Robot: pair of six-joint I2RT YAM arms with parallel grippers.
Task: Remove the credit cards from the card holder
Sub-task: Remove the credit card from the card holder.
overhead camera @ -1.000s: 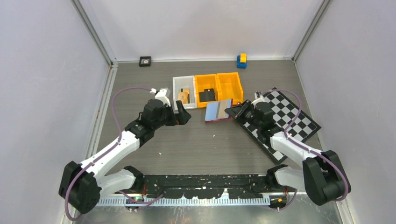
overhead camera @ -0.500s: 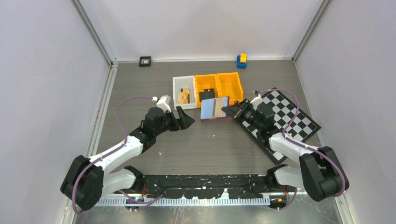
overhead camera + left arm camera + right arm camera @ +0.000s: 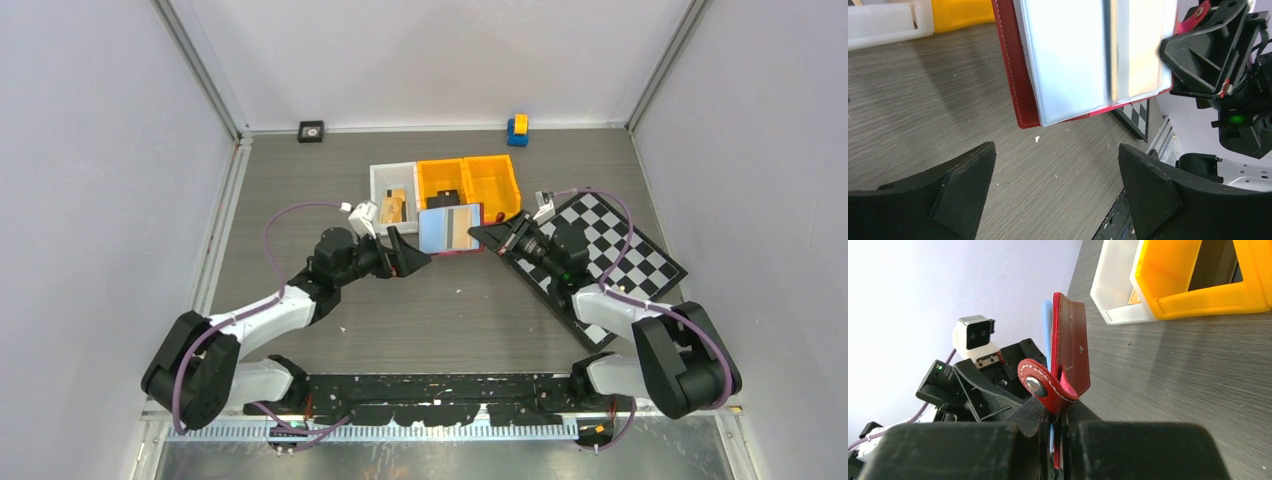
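Note:
My right gripper [image 3: 487, 236] is shut on the snap-tab end of the red card holder [image 3: 448, 228] and holds it up on edge, above the table in front of the bins. Its pale bluish sleeves [image 3: 1083, 55] face my left gripper. A tan credit card [image 3: 1140, 45] shows through the sleeve, a tan strip [image 3: 463, 226] from above. My left gripper [image 3: 408, 256] stands open just left of the holder, apart from it, with nothing between its fingers [image 3: 973, 170]. In the right wrist view the red tab [image 3: 1040, 385] and cover [image 3: 1071, 340] rise from my shut right gripper [image 3: 1063, 427].
Behind the holder stand a white bin [image 3: 376, 190], with a tan flat piece [image 3: 394, 206] in it, and two orange bins [image 3: 492, 180]. A chequered board [image 3: 620, 250] lies under the right arm. A blue and yellow toy [image 3: 517, 129] and a small black block [image 3: 311, 130] sit at the back wall.
The right gripper has carried the card holder left and further back. The left gripper has swung right and now sits close beside the holder, still open.

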